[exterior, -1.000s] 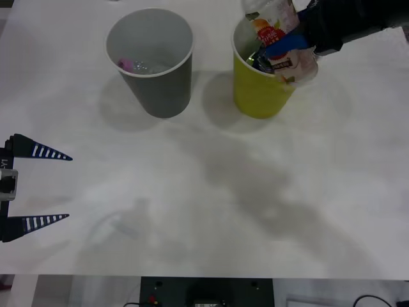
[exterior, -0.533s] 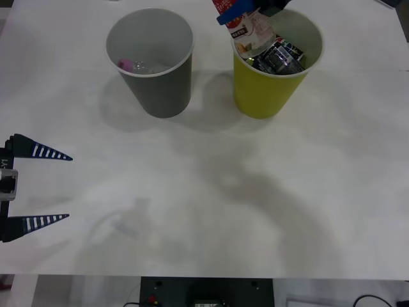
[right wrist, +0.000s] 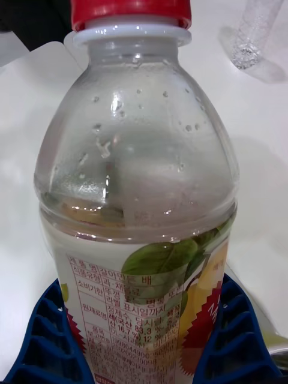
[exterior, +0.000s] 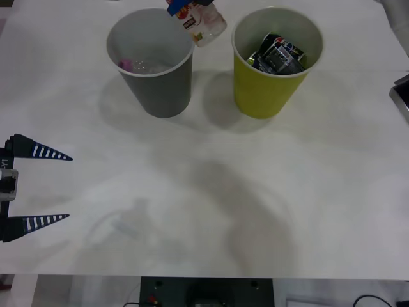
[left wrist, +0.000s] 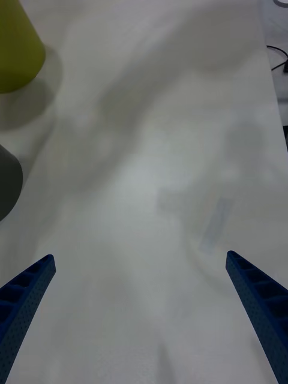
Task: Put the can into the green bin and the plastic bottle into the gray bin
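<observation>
The plastic bottle (exterior: pixel 206 23), clear with a red cap (right wrist: pixel 131 12) and a printed label, hangs above the gap between the two bins, close to the gray bin's right rim. My right gripper (exterior: pixel 189 9) is shut on it at the table's far edge, its blue fingers (right wrist: pixel 42 339) pressed on both sides of the label. The gray bin (exterior: pixel 153 89) stands at the back left with a small pink and clear item inside. In the green bin (exterior: pixel 262 93) to its right lies the dark can (exterior: pixel 278 55). My left gripper (exterior: pixel 37 185) rests open near the table's left edge.
A dark object (exterior: pixel 401 97) pokes in at the right edge of the table. The right wrist view has a clear ribbed plastic item (right wrist: pixel 255 33) on the white surface beyond the bottle. In the left wrist view, both bins (left wrist: pixel 17 48) show only in part at the left edge, beside bare white table.
My right gripper has carried the bottle leftward, from over the green bin to beside the gray bin's rim. The left gripper has not moved.
</observation>
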Controlling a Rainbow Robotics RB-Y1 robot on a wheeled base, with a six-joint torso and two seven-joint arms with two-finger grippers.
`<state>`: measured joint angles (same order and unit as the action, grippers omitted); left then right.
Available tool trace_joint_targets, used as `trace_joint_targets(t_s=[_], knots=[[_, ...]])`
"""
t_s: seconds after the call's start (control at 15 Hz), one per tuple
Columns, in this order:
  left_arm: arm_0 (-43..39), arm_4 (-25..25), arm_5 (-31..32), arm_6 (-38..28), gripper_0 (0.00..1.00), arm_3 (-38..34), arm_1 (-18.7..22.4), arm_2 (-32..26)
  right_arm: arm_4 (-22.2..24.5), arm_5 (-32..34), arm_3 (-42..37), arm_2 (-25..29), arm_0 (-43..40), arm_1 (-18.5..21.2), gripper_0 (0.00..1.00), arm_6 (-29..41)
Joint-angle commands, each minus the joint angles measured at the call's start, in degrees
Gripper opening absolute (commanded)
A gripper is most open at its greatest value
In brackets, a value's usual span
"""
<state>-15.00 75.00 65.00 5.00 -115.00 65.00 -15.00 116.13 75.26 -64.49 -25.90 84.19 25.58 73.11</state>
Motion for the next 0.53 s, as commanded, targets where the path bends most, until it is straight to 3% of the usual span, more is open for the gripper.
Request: trace_joint_targets(t_s=[0.07,0.27,0.47,0.53], knots=[[0.0,0.0,0.0,0.0,0.98,0.0,0.0,0.0,0.7,-5.6,5.8,-3.9,3.5,-4.0,0.0,-0.2],[0.0,0.0,0.0,0.0,0.97,0.0,0.0,0.0,1.4,-10.4,10.1,-5.2,4.9,-7.5,0.0,-0.2],[0.0,0.0,0.0,0.0,0.98,0.0,0.0,0.0,1.9,-11.5,10.2,-6.2,5.1,-8.3,0.0,-0.8],[0.0,0.0,0.0,0.0,0.98,0.0,0.0,0.0,1.9,-11.5,10.2,-6.2,5.1,-8.3,0.09,-1.3]])
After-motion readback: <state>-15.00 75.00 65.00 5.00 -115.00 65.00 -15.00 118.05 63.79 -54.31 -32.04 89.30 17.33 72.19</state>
